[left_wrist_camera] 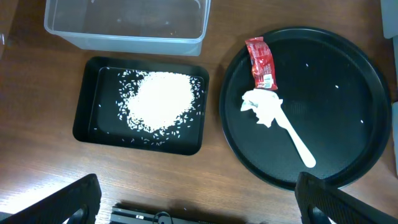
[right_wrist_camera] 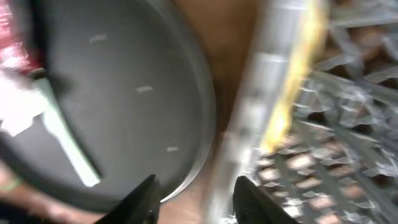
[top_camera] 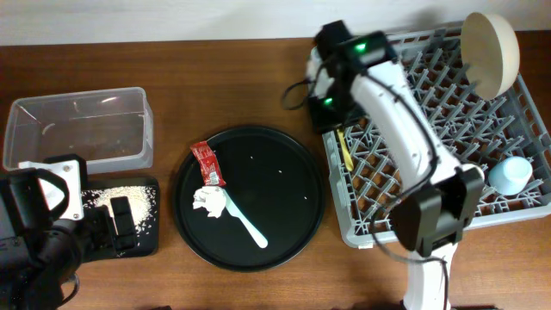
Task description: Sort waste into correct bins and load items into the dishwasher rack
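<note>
Reaching over rack (top_camera: 465,112) left edge, right fingers (right_wrist_camera: 146,199) apart, empty | hovering above black tray (left_wrist_camera: 84,112), left fingers (left_wrist_camera: 74,199) apart

From directly above, the overhead camera takes in the desk (top_camera: 241,86), clear tub (top_camera: 77,108) at left to grey rack (top_camera: 344,220) at right. The left wrist camera looks down from mid-height on the tub, the small black tray (left_wrist_camera: 84,118) and the round black tray (left_wrist_camera: 348,124). The right wrist camera, close, tilted and blurred, catches that round tray's rim beside the rack's edge. All three views share the round tray and its white spoon (top_camera: 245,226).
</note>
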### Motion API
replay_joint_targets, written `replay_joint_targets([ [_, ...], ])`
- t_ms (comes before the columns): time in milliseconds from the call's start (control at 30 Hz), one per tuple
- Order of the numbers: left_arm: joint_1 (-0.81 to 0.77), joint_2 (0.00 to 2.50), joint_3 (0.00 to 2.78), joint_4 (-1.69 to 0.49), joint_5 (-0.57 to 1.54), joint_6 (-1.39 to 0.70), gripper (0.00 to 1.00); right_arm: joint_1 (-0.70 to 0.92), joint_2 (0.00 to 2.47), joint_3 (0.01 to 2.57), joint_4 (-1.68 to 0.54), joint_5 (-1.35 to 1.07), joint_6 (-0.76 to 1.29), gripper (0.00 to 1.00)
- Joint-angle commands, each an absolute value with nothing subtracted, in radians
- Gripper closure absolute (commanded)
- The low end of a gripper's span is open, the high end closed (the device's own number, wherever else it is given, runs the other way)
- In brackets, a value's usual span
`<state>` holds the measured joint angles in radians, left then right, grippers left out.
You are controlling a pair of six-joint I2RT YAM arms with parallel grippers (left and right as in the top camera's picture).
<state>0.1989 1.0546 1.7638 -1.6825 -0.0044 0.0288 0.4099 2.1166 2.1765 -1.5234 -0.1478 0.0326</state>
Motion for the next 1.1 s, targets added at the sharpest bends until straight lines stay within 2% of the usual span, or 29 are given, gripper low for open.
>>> replay_joint_targets([
  [0, 0.206, 1.052, 1.769, -1.681, -0.005, 0.03, 0.01, 0.578, 2.103, 2.129, -1.505, -0.224, -0.035, 0.6],
  [133, 0.206, 1.051, 1.769, -1.681, -0.005, 0.03, 0.01, 0.756, 2.106, 1.977, -1.393, -0.194, -0.082, 0.55],
  [267, 0.206, 1.052, 1.769, -1.681, -0.005, 0.03, 0.01, 0.874, 2.107, 1.842, -1.293, -0.176, -0.104, 0.55],
  [467, 0.206, 1.052, 1.769, -1.681, -0.005, 0.03, 0.01, 0.98, 2.107, 1.664, -1.118, -0.061, -0.124, 0.54],
  [633, 0.206, 1.052, 1.769, -1.681, -0.005, 0.03, 0.01, 0.979, 2.135, 1.612, -0.999, 0.012, -0.125, 0.54],
  [1067, 0.206, 1.052, 1.769, -1.681, -0.005, 0.03, 0.01, 0.975, 2.186, 1.612, -0.95, -0.014, -0.205, 0.5],
])
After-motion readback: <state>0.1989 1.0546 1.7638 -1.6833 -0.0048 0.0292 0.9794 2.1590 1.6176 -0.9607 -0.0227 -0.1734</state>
